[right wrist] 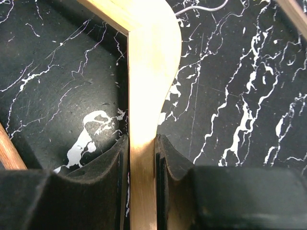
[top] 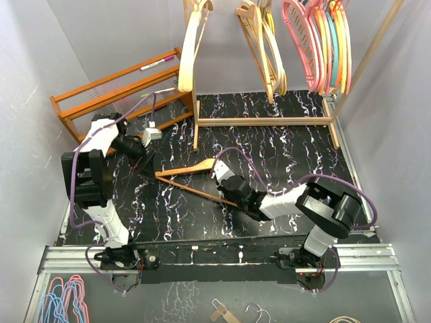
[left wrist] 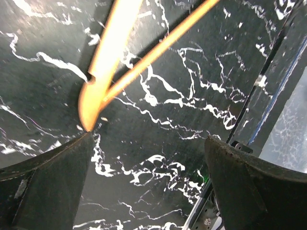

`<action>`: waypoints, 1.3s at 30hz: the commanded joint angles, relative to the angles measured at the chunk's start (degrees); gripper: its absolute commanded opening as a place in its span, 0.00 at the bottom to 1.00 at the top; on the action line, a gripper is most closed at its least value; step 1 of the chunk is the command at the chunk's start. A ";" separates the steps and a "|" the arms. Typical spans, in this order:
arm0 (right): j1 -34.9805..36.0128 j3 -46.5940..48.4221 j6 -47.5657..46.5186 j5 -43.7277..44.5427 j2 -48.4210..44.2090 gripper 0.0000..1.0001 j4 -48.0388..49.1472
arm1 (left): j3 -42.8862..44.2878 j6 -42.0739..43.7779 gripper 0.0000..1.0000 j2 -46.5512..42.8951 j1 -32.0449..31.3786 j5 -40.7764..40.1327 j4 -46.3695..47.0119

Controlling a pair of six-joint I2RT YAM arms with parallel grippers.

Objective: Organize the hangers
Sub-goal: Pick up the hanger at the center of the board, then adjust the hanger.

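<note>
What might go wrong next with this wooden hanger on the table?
The right gripper alone clamps the wooden hanger on one narrow arm, so lifting may let it pivot or slip. The open left gripper sits right at the hanger's far tip; a swing could snag a finger. The hung hangers are packed tight, so hooking may knock neighbours.

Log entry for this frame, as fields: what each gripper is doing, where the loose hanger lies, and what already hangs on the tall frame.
loose hanger: one tan wooden hanger, flat on the black marbled table
right gripper: shut on the hanger's arm, near its apex
left gripper: open over the table, the hanger's corner just ahead of its fingers, not gripped
on the frame: pale wooden hangers and coloured plastic hangers
task status: loose hanger not yet hung
</note>
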 commanded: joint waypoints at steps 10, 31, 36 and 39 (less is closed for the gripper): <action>2.99 -3.95 -4.56 6.03 -9.64 0.08 12.16 | 17.07 -1.60 0.98 16.01 -5.67 7.44 -9.32; 1.53 4.21 3.55 -20.94 -15.92 0.25 -4.88 | 1.18 31.83 0.00 1.02 -0.39 9.20 -13.17; -9.36 5.77 8.94 -48.39 -21.66 0.66 -15.03 | -5.28 44.23 0.00 -5.22 6.59 5.77 -13.06; -16.29 6.04 9.81 -62.76 -22.28 0.70 -17.10 | -6.31 48.48 0.00 -8.37 9.84 6.90 -13.06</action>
